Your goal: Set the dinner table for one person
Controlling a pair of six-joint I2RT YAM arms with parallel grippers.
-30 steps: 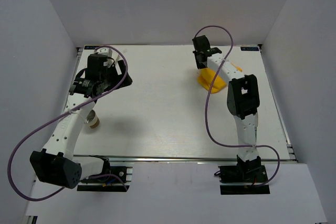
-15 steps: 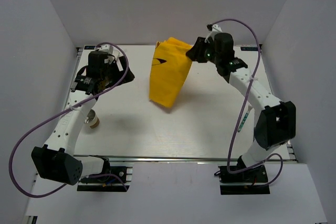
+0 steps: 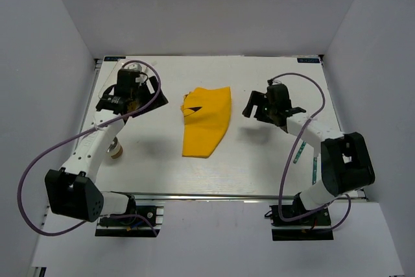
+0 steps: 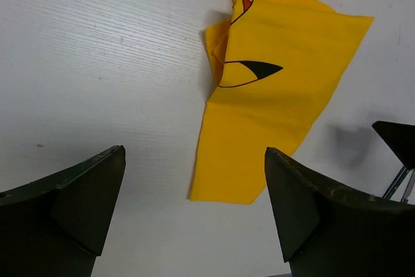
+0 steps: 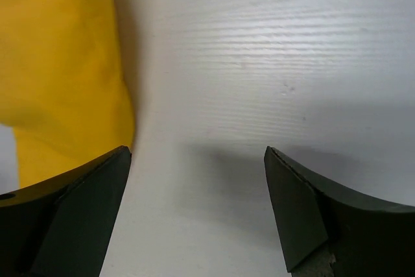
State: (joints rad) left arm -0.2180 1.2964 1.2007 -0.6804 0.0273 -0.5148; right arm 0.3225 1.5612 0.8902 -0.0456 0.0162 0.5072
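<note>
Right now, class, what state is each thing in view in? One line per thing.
yellow cloth: lying loose on the dinner table, partly folded, held by neither gripper.
left gripper: open, empty.
right gripper: open, empty, beside the yellow cloth.
small cup: on the dinner table, partly hidden from view.

The white dinner table (image 3: 168, 170) bears a rumpled yellow cloth (image 3: 206, 124).

My left arm (image 3: 83, 157) and right arm (image 3: 310, 135): white link shells, black joint housings, black base plates (image 3: 126, 220) at frame bottom. One purple cable (image 3: 19, 189) loops along each. Fingers (image 4: 71, 205) dark, wedge-shaped, matte.
</note>
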